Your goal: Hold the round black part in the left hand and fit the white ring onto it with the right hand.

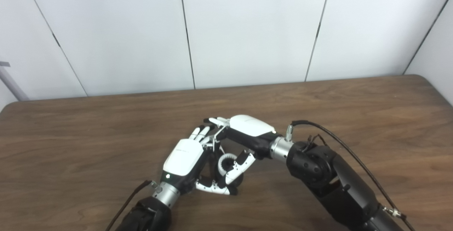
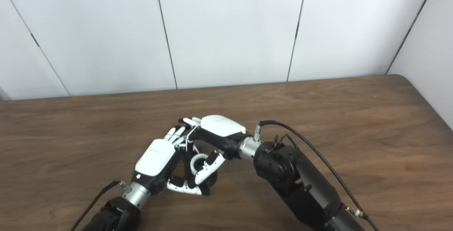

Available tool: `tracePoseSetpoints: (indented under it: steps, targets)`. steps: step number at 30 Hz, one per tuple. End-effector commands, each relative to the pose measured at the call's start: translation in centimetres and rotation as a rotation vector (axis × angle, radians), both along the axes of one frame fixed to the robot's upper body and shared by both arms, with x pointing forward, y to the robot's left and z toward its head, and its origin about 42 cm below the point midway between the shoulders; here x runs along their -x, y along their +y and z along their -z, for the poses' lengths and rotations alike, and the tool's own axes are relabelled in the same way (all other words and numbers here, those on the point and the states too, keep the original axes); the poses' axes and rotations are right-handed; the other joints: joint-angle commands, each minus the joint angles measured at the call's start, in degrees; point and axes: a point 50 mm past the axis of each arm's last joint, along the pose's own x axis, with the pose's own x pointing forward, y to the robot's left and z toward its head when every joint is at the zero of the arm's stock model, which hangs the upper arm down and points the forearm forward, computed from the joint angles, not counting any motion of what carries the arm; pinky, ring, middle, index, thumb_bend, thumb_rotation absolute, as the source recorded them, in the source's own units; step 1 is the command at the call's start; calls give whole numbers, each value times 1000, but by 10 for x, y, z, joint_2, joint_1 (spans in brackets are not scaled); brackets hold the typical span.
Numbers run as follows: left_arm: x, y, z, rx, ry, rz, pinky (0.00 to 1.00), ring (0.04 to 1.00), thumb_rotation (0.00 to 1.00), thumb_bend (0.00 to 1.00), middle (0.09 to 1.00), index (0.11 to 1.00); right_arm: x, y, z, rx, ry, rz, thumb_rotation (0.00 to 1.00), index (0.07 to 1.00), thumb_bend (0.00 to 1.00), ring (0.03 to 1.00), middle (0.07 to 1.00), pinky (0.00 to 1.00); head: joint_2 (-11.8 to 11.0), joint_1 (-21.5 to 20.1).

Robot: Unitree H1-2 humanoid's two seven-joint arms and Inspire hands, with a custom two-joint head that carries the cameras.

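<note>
The left hand (image 1: 184, 160) cups the round black part (image 1: 236, 180) low over the table (image 1: 106, 135); the right hand (image 1: 244, 131) pinches the white ring (image 1: 225, 163) against it. Both look light and rigid, best gripped by their rims.

Small white plastic ring (image 1: 225, 164), toothed along its rim, stands on edge, opening facing the camera. It sits against the round black part (image 1: 238, 179), partly hiding it. Both lie low over the brown wooden tabletop (image 1: 318, 110), front centre.
</note>
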Motion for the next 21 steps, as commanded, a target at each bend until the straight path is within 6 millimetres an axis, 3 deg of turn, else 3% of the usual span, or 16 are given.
tracePoseSetpoints:
  steps: [1,3,10,21]
  targets:
    - [33,-20,44,-68,151,67,1000,988,51,520,846,480,2,10,-14,-34,-27,-38,438,744,1000,1000,1000,969,0,-1]
    - [33,-20,44,-67,155,65,1000,990,51,520,843,480,2,9,-15,-32,-24,-35,433,762,1000,1000,1000,966,-1,-1]
    - [33,-18,44,-77,166,56,1000,992,50,521,822,480,2,4,-19,-36,44,-42,505,975,1000,1000,1000,999,-3,-3]
    - [32,-16,46,-59,172,54,1000,976,49,521,815,480,8,-3,-13,-212,54,0,594,1000,1000,1000,1000,1000,-8,-3]
